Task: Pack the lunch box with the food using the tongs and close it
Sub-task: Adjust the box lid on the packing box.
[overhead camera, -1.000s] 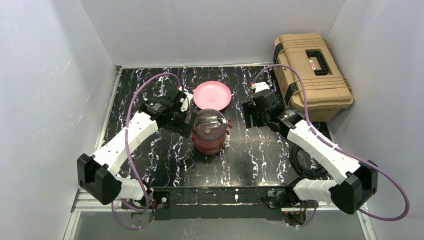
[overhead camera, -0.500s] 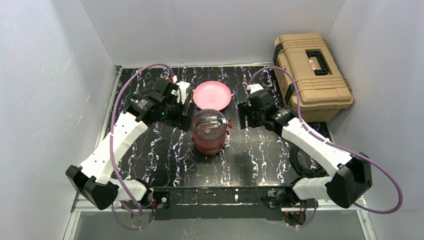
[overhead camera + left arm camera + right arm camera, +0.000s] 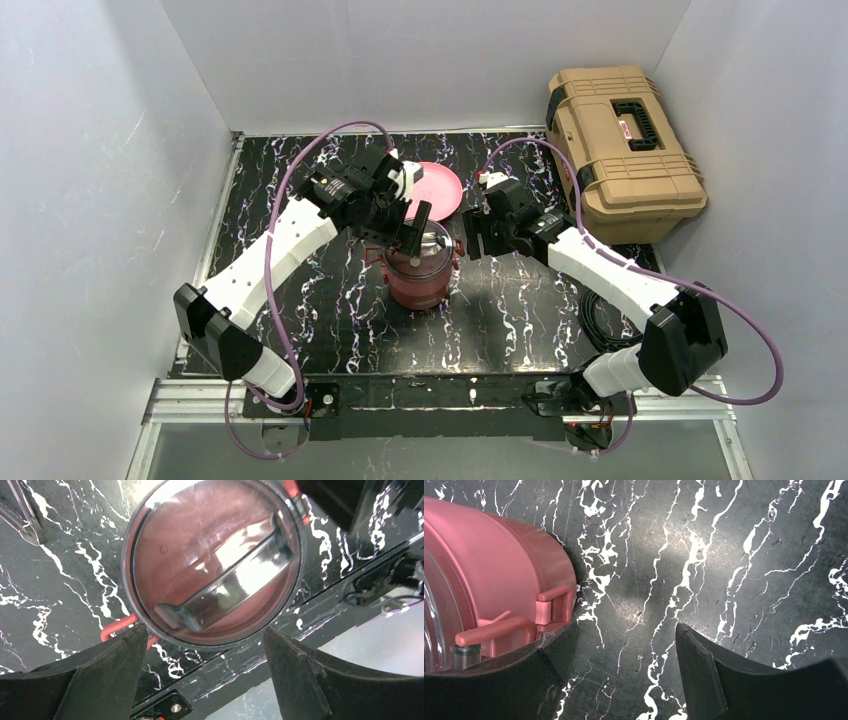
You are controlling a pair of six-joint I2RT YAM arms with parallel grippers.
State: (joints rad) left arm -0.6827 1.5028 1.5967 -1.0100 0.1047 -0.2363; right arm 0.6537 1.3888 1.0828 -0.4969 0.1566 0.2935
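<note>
The maroon lunch box (image 3: 420,272) stands stacked mid-table, its top lid (image 3: 215,555) on and the dark handle (image 3: 230,585) lying across it. My left gripper (image 3: 414,226) hovers over the lid's rim, open, both fingers (image 3: 100,675) clear of the lid and nothing between them (image 3: 205,645). My right gripper (image 3: 477,236) is just right of the box, open and empty (image 3: 626,645); its left finger (image 3: 524,670) sits close under the box's pink side clasp (image 3: 551,607). The slim tongs (image 3: 22,510) lie on the table at the upper left of the left wrist view. No food is in view.
A flat pink plate (image 3: 440,188) lies behind the lunch box, partly covered by my left wrist. The tan toolbox (image 3: 620,150) stands at the back right. A coil of black cable (image 3: 608,325) lies at the right table edge.
My left arm has swung right, from beside the lunch box to above its lid. My right gripper has shifted left, closer to the box's side. Both stay open.
</note>
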